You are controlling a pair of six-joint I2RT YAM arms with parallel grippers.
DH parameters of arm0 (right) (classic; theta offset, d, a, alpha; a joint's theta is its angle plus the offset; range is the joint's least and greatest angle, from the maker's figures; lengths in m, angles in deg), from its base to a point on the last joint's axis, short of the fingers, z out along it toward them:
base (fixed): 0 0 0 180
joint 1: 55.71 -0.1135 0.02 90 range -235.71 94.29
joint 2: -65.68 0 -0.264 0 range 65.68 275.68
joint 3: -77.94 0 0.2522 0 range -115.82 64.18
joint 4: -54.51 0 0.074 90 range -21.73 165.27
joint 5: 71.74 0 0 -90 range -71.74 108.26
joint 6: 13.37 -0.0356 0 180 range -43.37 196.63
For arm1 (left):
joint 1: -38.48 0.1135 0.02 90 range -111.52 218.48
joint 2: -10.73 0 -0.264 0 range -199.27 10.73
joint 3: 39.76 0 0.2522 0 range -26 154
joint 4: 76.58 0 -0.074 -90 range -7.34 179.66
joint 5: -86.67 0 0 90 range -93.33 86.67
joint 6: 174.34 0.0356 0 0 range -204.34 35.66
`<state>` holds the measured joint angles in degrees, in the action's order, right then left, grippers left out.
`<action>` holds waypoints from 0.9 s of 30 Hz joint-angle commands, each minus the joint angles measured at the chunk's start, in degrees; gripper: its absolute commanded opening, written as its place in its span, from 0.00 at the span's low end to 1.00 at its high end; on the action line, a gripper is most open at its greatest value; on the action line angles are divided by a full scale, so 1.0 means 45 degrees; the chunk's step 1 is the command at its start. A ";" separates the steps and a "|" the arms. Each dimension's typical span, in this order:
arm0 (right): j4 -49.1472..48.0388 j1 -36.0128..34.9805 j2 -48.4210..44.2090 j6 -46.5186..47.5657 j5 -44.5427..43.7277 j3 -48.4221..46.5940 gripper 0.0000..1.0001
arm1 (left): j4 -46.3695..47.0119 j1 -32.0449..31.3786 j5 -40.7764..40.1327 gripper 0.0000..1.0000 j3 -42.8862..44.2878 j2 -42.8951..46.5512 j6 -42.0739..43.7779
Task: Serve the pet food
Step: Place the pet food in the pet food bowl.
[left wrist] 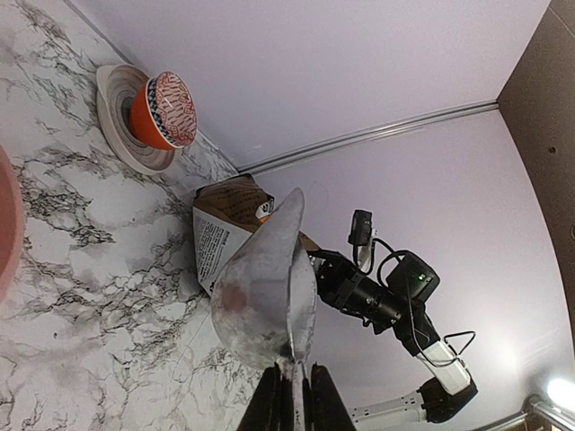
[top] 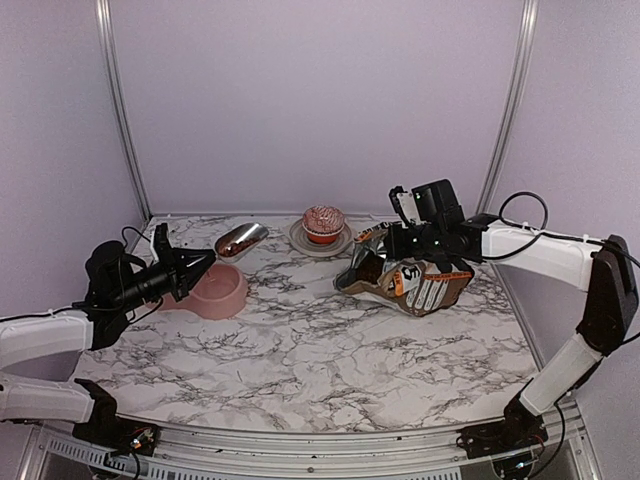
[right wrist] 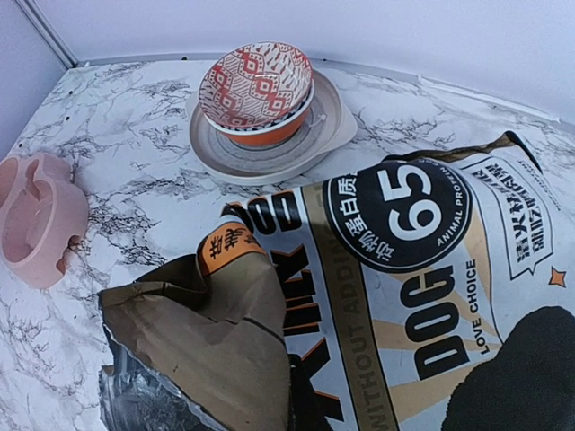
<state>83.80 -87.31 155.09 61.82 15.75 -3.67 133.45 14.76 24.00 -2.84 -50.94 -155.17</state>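
L gripper pinched narrow on the handle of the metal scoop, which in top view sits just past the far rim of the pink bowl. Pet food: small reddish-brown heap inside the scoop, seen in top view only. Dog-food bag lies on its side on the marble table, crumpled mouth twd the left, near the patterned bowl on its plate. R gripper is over the bag's top; can't tell if its jaws are wide or closed.
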 commanded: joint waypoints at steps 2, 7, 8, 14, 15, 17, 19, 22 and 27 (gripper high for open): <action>-0.0733 0.0302 -0.0473 -0.0004 -0.0479 0.0088 0.00 | -0.1072 0.0835 -0.0409 0.00 -0.0541 0.0990 0.0506; -0.0809 0.0299 -0.0531 0.0140 -0.0494 0.0131 0.00 | -0.2445 0.1633 -0.0450 0.00 -0.0928 0.1817 0.0909; -0.0823 0.0302 -0.0549 0.0158 -0.0505 0.0154 0.00 | -0.2580 0.1773 -0.0434 0.00 -0.1001 0.1977 0.0916; -0.0930 0.0302 -0.0551 0.0186 -0.0518 0.0200 0.00 | -0.3238 0.2275 -0.0151 0.00 -0.1395 0.2347 0.1029; -0.0931 0.0300 -0.0542 0.0178 -0.0518 0.0204 0.00 | -0.3314 0.2322 -0.0138 0.00 -0.1455 0.2355 0.1059; -0.0953 0.0293 -0.0551 0.0185 -0.0499 0.0246 0.00 | -0.3530 0.2380 -0.0151 0.00 -0.1528 0.2356 0.1115; -0.0985 0.0295 -0.0570 0.0165 -0.0499 0.0290 0.00 | -0.3770 0.2420 -0.0173 0.00 -0.1567 0.2366 0.1244; -0.1008 0.0289 -0.0591 0.0149 -0.0500 0.0353 0.00 | -0.4127 0.2484 -0.0285 0.00 -0.1625 0.2414 0.1495; -0.1039 0.0299 -0.0557 0.0135 -0.0451 0.0447 0.00 | -0.4589 0.2625 -0.0437 0.00 -0.1551 0.2295 0.2063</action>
<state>81.09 -87.31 154.65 61.95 16.10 -1.62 114.68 25.82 22.16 -9.82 -41.28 -149.18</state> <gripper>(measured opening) 0.005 0.095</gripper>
